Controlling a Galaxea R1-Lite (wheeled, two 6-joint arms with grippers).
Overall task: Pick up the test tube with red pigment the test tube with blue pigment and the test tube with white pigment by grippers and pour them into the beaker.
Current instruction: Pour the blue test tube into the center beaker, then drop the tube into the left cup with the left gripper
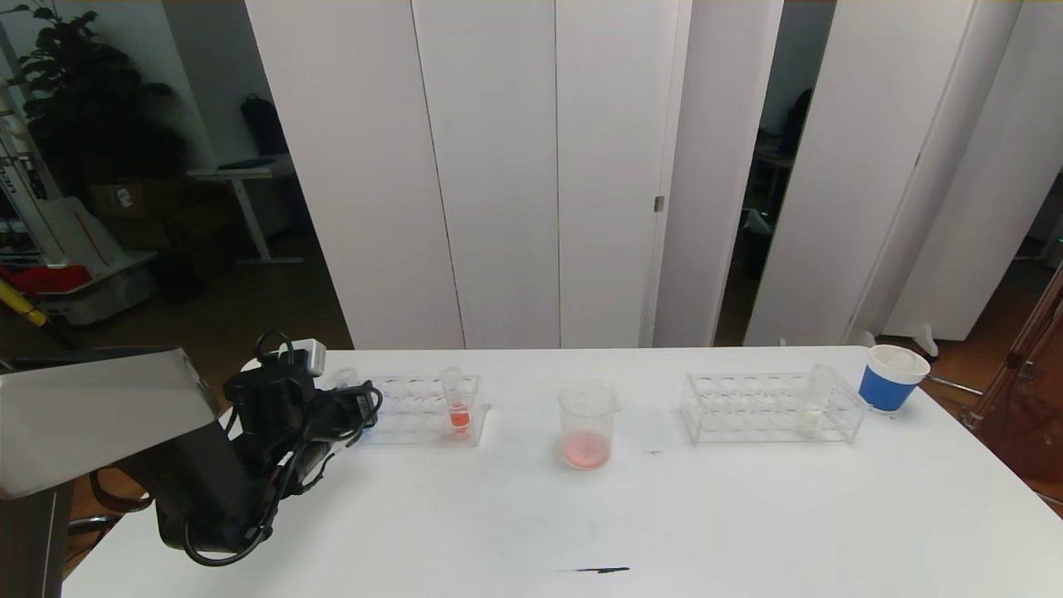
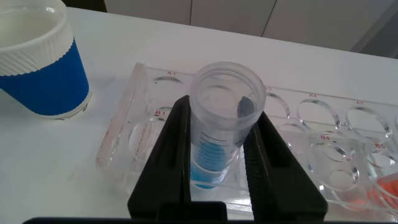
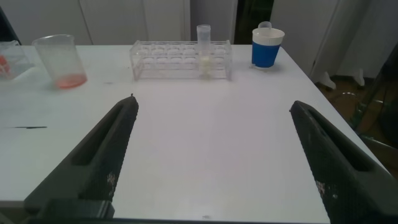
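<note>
Left end effector (image 2: pixel 216 163): closing its two black fingers (image 2: pixel 171 155) on the test tube with blue pigment (image 2: pixel 219 118), one finger pressing each side of the clear wall, at the far left end of the left rack (image 2: pixel 124 134).
Blue tube: standing upright in a hole of the left rack, sky-blue pigment showing at its tip between the fingers; in the head view it is hidden behind the arm.
Right end effector (image 3: pixel 214 155): hanging wide apart and holding nothing, low over the near right part of the counter (image 1: pixel 747 515), well apart from every tube.
Test tube with white pigment (image 1: pixel 815 399): sitting upright near the right end of the right rack (image 1: pixel 722 407), pale pigment at its bottom, far ahead of the right end effector.
Tube with orange-red pigment (image 1: pixel 457 400): standing in the left rack, toward its right end, apart from the left end effector.
Beaker (image 1: pixel 586 423): resting on the counter between the two racks, a thin layer of pinkish-red pigment lying in its bottom.
Paper cups: one blue-banded cup (image 1: pixel 890 378) sitting just beyond the right rack's right end; another (image 2: pixel 40 59) standing beside the left rack's outer end, near the left end effector.
</note>
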